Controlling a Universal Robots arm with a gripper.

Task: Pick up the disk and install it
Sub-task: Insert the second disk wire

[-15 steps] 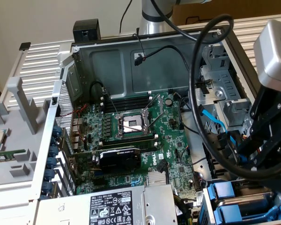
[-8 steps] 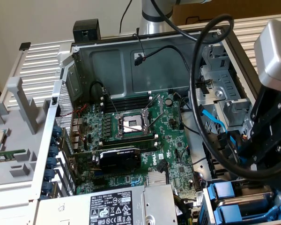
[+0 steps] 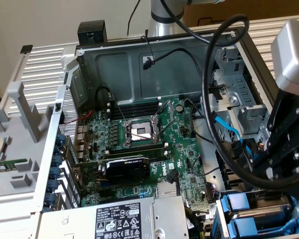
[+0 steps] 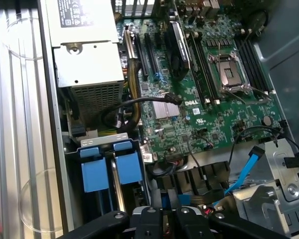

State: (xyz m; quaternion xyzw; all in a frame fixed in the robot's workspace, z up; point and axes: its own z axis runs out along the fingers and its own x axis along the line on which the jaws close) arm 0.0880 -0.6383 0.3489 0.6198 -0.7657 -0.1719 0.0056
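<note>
Open computer case; the gripper hangs above blue trays, jaws' state unclear.

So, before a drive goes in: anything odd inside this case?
The CPU socket on the motherboard sits bare, with no cooler. A loose black cable dangles against the back wall. Nothing looks damaged.

plain beige wall behind ribbed metal table.

Silver-grey arm, black linkage gripper, looping black cable.
</note>
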